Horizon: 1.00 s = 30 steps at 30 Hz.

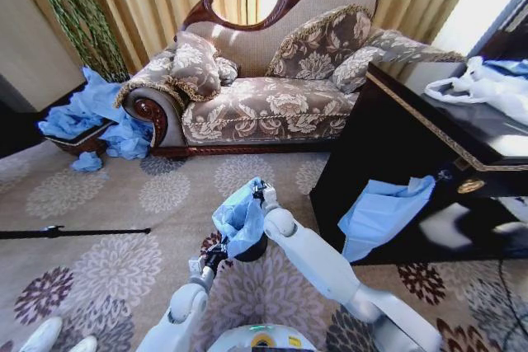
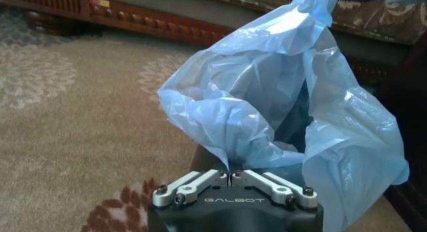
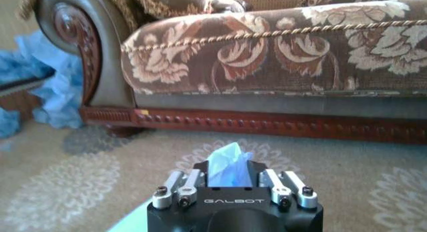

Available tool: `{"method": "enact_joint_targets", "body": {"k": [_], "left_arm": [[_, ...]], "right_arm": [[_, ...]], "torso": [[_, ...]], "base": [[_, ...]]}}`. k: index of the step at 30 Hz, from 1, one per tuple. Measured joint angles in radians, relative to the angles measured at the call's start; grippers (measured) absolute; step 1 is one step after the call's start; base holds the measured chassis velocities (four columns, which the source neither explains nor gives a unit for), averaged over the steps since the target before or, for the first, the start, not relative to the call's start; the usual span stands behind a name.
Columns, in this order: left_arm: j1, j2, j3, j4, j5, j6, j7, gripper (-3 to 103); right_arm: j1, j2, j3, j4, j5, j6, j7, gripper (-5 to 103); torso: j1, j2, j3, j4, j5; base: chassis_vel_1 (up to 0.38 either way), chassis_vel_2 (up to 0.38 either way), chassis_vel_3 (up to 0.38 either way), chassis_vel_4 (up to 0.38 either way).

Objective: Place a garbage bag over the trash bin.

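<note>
Stretching between both hands, the garbage bag (image 1: 240,218) hangs over the trash bin (image 1: 252,249), which stands on the carpet (image 1: 124,204) just ahead of the robot. The left hand (image 1: 216,255) is clenched on the bag's edge at the bin's 8 o'clock side; the right hand (image 1: 260,193) is partly open around the bag's top edge at 12 o'clock. Beyond, toward 12 o'clock, stands the sofa (image 1: 264,96).
</note>
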Motion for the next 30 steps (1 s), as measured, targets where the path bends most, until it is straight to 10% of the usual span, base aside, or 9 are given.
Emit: {"method": "enact_joint_targets", "body": {"k": [17, 24, 30], "left_arm": [[-0.023, 0.002, -0.001, 0.025, -0.003, 0.000, -0.005, 0], [-0.027, 0.000, -0.002, 0.027, -0.004, 0.001, -0.007, 0], [-0.026, -0.003, 0.001, 0.022, -0.004, 0.001, -0.008, 0]], "right_arm": [[-0.088, 0.027, -0.094, 0.102, 0.023, -0.025, 0.113, 98], [-0.107, 0.036, -0.111, 0.045, -0.026, -0.025, 0.114, 96], [-0.112, 0.041, -0.107, -0.010, -0.075, -0.020, 0.098, 71]], "torso": [[0.000, 0.000, 0.000, 0.0002, -0.0002], [0.000, 0.000, 0.000, 0.0000, -0.0002], [0.000, 0.000, 0.000, 0.0000, -0.0001]], "base": [[0.000, 0.000, 0.000, 0.000], [0.000, 0.000, 0.000, 0.000], [0.000, 0.000, 0.000, 0.000]]}}
